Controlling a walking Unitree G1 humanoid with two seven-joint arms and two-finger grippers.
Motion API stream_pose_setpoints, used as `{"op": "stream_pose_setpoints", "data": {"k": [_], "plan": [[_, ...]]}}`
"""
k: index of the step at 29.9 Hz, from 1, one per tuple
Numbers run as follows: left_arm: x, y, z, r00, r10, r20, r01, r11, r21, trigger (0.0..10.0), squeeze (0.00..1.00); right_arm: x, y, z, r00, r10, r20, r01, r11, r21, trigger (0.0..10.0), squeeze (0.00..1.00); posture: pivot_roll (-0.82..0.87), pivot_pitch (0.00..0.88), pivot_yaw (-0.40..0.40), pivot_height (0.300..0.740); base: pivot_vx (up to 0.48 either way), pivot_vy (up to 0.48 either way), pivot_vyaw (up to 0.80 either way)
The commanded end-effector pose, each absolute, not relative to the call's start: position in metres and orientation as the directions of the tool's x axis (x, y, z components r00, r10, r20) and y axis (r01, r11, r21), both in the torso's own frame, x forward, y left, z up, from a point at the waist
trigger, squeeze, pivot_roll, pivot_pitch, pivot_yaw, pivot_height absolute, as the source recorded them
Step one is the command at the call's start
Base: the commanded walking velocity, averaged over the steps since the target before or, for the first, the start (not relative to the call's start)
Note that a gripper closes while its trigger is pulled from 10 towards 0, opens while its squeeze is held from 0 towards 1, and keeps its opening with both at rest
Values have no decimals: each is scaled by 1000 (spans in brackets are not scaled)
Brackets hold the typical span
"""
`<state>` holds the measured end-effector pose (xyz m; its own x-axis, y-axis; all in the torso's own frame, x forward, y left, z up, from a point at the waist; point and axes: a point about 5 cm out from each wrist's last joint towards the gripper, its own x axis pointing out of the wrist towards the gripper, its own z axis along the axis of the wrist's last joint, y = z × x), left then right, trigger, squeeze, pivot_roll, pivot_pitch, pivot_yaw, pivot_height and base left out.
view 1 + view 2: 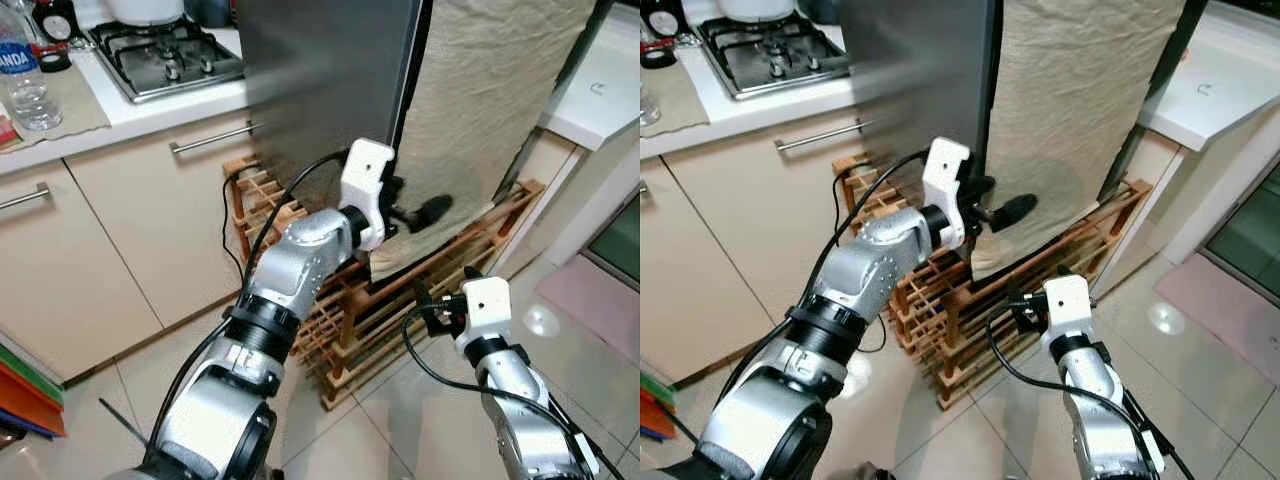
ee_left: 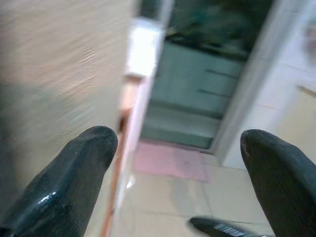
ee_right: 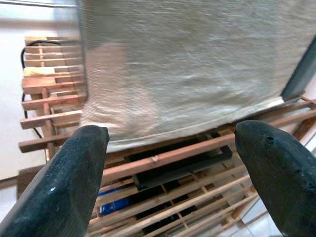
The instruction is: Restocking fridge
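The fridge (image 1: 320,90) stands ahead with a grey steel side, and a beige cloth (image 1: 490,100) hangs down its front. My left gripper (image 1: 418,205) is raised against the lower part of the cloth, at the fridge's corner edge. Its fingers are open with nothing between them; in the blurred left wrist view the left gripper (image 2: 182,143) has the cloth (image 2: 49,74) beside one finger. My right gripper (image 1: 445,295) hangs lower and to the right, open and empty. In the right wrist view the right gripper (image 3: 173,133) faces the cloth's bottom hem (image 3: 163,133).
A wooden slatted rack (image 1: 400,310) sits on the floor under the fridge, with a black cable (image 1: 235,215) beside it. Left are cabinets (image 1: 120,230), a gas hob (image 1: 165,55) and a water bottle (image 1: 25,75). A white counter (image 1: 600,90) and pink mat (image 1: 600,300) lie right.
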<state>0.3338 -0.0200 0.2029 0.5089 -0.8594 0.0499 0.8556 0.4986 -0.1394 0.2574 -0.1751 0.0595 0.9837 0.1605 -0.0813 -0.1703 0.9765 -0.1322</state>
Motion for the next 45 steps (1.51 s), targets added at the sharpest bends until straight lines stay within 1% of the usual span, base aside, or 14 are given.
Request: {"op": "stream_pose_setpoints", "data": {"k": [1,4,7,10,15,21,22,23,26,27,29,31,37,45], "plan": [[312,-58,225,378,-913,151,922,357,-151,10000,0,258,-178,59,985,150,-89,-161,979,-127,10000,0,-119,0,9,730,0,0,0],[307,-59,229,335,-928,166,939,313,-141,10000,0,257,-178,59,984,150,-92,-161,979,-127,10000,0,-119,0,9,730,0,0,0],[309,-56,226,349,-927,140,936,339,-94,10000,0,257,-178,59,985,149,-92,-160,979,-127,10000,0,-121,0,10,730,0,0,0],[313,-49,224,390,-911,135,921,383,-75,10000,0,257,-178,58,985,148,-93,-159,979,-126,10000,0,-122,0,11,730,0,0,0],[322,-14,222,493,-858,142,868,496,-16,10000,0,256,-178,56,985,145,-97,-157,980,-124,10000,0,-113,0,9,730,0,0,0],[326,11,214,571,-809,141,817,577,4,10000,0,255,-179,55,985,143,-99,-155,980,-122,10000,0,-105,0,11,730,0,0,0],[330,26,203,639,-761,117,763,646,36,10000,0,256,-180,56,986,135,-93,-145,983,-113,10000,0,-99,0,16,730,0,0,0],[336,54,182,763,-642,71,634,766,107,10000,0,258,-182,60,991,110,-77,-116,990,-82,10000,0,-96,0,20,730,0,0,0],[337,62,176,794,-605,59,596,793,122,10000,0,259,-182,62,992,102,-70,-107,992,-71,10000,0,-96,0,20,730,0,0,0],[338,86,161,862,-506,24,500,858,116,10000,0,262,-181,69,995,87,-44,-89,995,-47,10000,0,-93,0,26,730,0,0,0],[338,86,161,862,-506,24,500,858,116,10000,0,262,-181,69,995,87,-44,-89,995,-47,10000,0,-93,0,26,730,0,0,0],[334,117,146,925,-379,-24,379,919,109,10000,0,265,-179,76,997,77,-21,-78,997,-28,10000,0,-89,0,28,730,0,0,0],[312,151,127,961,-271,-60,275,959,75,10000,0,267,-178,94,997,45,55,-44,999,-21,10000,0,-82,0,28,730,0,0,0],[298,157,141,976,-185,114,181,982,46,10000,0,262,-181,114,992,18,126,-12,999,-47,10000,0,-81,0,20,730,0,0,0]]}}
